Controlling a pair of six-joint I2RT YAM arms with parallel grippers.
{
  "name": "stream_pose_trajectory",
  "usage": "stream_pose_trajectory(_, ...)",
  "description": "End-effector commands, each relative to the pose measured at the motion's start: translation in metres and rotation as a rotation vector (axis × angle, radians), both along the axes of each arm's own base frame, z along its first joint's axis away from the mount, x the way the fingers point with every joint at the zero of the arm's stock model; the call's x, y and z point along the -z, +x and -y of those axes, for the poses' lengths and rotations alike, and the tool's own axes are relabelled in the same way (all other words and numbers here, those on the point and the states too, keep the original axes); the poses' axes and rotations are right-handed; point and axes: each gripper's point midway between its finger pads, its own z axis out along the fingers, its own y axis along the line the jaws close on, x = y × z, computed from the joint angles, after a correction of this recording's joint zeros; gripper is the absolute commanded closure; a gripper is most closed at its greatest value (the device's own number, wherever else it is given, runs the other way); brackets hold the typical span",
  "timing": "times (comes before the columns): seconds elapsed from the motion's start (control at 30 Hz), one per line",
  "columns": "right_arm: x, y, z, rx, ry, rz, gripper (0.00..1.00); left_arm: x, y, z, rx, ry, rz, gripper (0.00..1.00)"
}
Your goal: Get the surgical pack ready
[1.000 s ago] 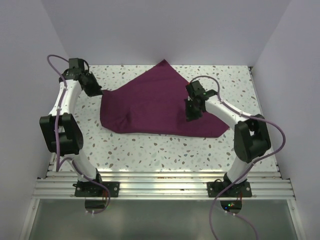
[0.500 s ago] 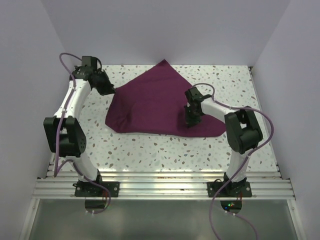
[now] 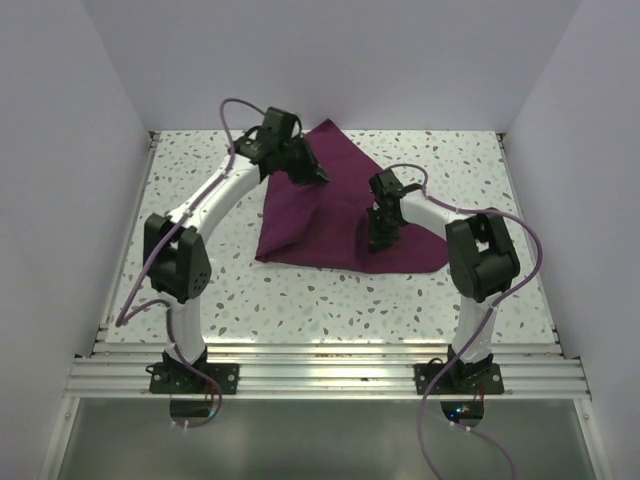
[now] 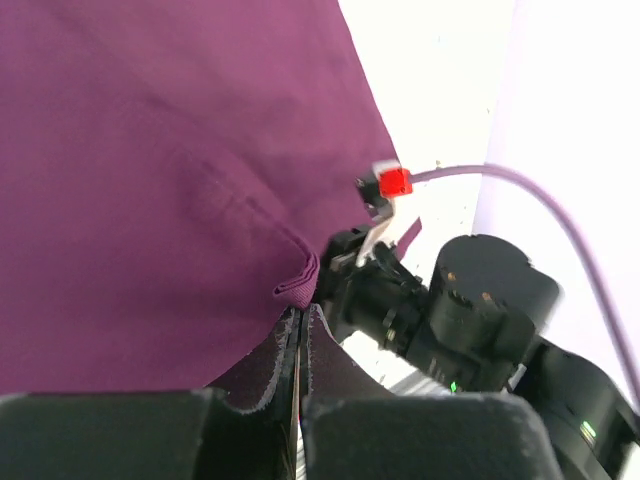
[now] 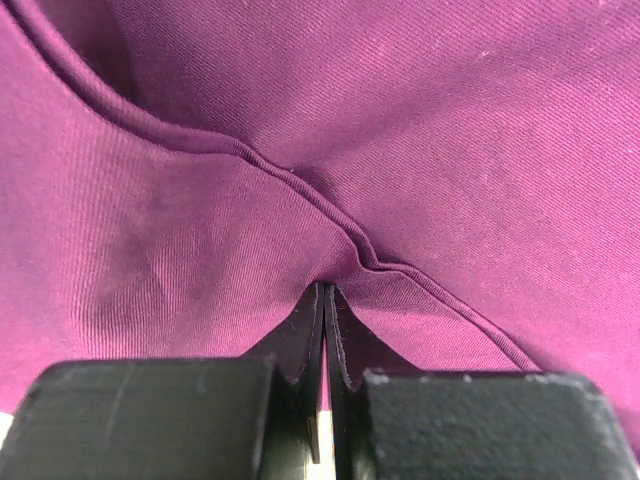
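The surgical pack (image 3: 330, 215), a purple drape, lies right of centre on the speckled table (image 3: 180, 170). At its near edge, about 5 o'clock, the right gripper (image 3: 376, 243) pinches a raised hem fold, fingers (image 5: 300, 340) pressed together. Farther off, at the drape's 11 o'clock edge, the left gripper (image 3: 320, 177) is likewise clamped on a lifted fold, its arm arching in from 7 o'clock; in the left wrist view the right arm (image 4: 470, 310) blocks the 4 o'clock ground.
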Motion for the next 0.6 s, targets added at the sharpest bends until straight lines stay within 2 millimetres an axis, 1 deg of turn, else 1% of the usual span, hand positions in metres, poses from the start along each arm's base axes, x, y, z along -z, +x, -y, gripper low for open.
stream_pose_trajectory(0.0,0.035,-0.015,-0.002,0.016,0.005,-0.087,1.00,0.015,0.008,0.066,0.080,-0.093,-0.029,1.00)
stream_pose_trajectory(0.03,0.036,-0.016,-0.003,0.019,0.008,-0.087,1.00,0.026,0.008,0.081,0.105,-0.082,-0.049,1.00)
stream_pose_trajectory(0.13,0.038,-0.021,-0.003,0.029,0.017,-0.104,1.00,0.043,0.005,0.096,0.136,-0.066,-0.067,1.00)
stream_pose_trajectory(0.2,0.040,-0.024,-0.005,0.036,0.038,-0.120,1.00,0.048,0.001,0.104,0.152,-0.078,-0.072,1.00)
stream_pose_trajectory(0.3,0.041,-0.024,-0.009,0.050,0.061,-0.132,1.00,0.062,-0.005,0.113,0.173,-0.080,-0.087,1.00)
stream_pose_trajectory(0.33,0.043,-0.024,-0.012,0.057,0.075,-0.143,1.00,0.072,-0.010,0.119,0.187,-0.071,-0.104,1.00)
stream_pose_trajectory(0.4,0.044,-0.024,-0.015,0.061,0.088,-0.154,1.00,0.079,-0.017,0.127,0.211,-0.069,-0.117,1.00)
stream_pose_trajectory(0.43,0.044,-0.024,-0.017,0.065,0.100,-0.162,1.00,0.088,-0.023,0.131,0.222,-0.060,-0.136,1.00)
stream_pose_trajectory(0.5,0.043,-0.022,-0.021,0.068,0.115,-0.165,1.00,0.095,-0.026,0.131,0.229,-0.056,-0.149,1.00)
stream_pose_trajectory(0.53,0.040,-0.021,-0.023,0.072,0.123,-0.161,1.00,0.104,-0.030,0.129,0.231,-0.048,-0.161,1.00)
stream_pose_trajectory(0.57,0.037,-0.019,-0.024,0.074,0.127,-0.155,1.00,0.106,-0.031,0.128,0.234,-0.046,-0.164,1.00)
